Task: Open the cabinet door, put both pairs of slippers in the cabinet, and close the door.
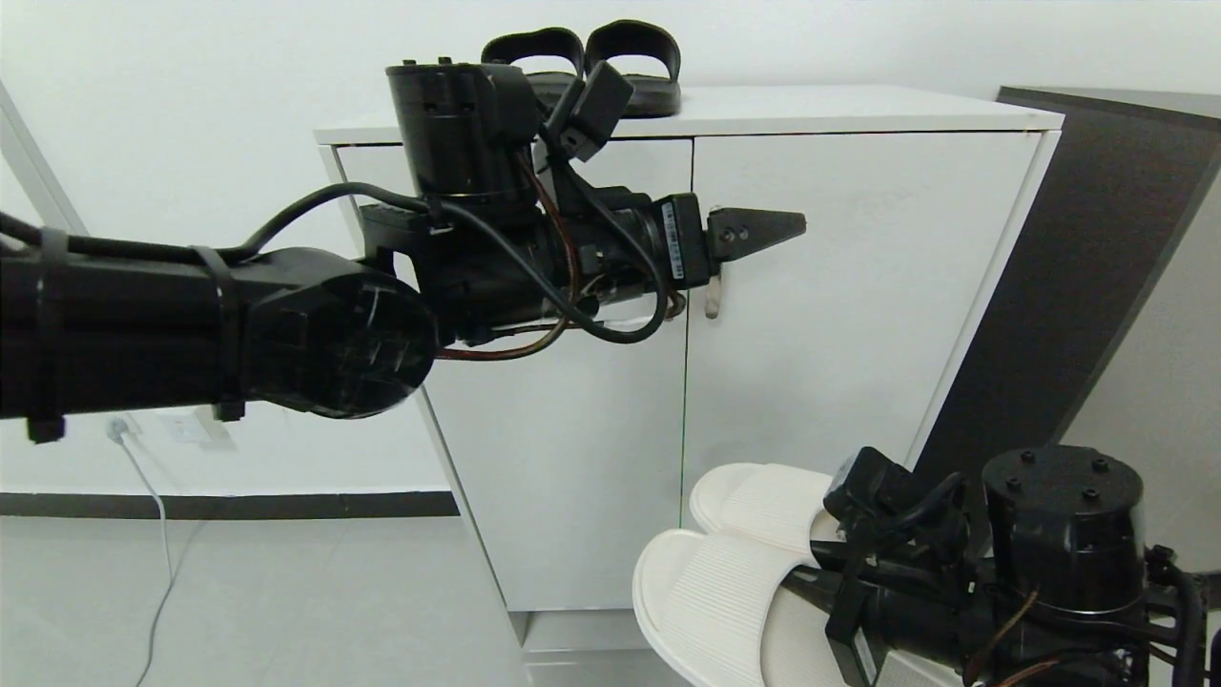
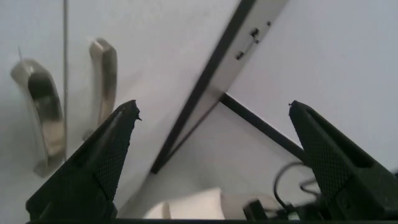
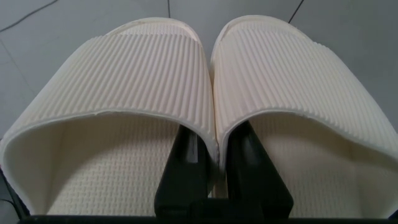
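Label (image 1: pixel 673 239) on left pincer (image 1: pixel 796 227), perhaps barcoded, unreadable.

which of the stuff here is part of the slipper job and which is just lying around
Part of the job:
white cabinet, doors shut
door handles
black slippers on the cabinet top
white slippers, clamped in the right gripper
left gripper, open by the handles

Just there:
wall socket
cable running down to the floor
dark panel beside the cabinet
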Tool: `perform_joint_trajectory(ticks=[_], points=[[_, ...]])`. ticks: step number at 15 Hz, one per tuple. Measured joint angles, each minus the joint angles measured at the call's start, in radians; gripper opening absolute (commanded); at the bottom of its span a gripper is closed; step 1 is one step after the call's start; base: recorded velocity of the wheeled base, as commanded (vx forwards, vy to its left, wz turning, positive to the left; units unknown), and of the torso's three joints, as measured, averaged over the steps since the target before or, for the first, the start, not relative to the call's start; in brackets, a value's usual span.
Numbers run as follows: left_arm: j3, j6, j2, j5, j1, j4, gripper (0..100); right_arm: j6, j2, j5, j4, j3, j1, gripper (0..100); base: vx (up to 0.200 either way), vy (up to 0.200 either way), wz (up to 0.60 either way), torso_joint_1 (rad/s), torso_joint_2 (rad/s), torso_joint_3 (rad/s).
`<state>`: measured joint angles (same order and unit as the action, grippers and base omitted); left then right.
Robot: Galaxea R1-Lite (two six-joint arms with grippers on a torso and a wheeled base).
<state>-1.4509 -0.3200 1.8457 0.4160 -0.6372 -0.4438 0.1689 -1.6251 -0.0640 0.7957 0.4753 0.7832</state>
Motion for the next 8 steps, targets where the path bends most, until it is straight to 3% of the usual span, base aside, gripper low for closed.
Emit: perform_joint_trajectory(ticks=[3,8], points=[[-0.019,0.013,0.027,-0.061,-0.004,0.004,100,0.0,0.0,0.0,0.0,-0.001,0.001,0,0.0,0.0,0.0,0.0,0.0,0.0],[-0.034,0.015,0.052,-0.089,-0.001,0.008,100,0.006,-0.002,0.0,-0.001,-0.004,0.005,0,0.0,0.0,0.0,0.0,0.0,0.0]])
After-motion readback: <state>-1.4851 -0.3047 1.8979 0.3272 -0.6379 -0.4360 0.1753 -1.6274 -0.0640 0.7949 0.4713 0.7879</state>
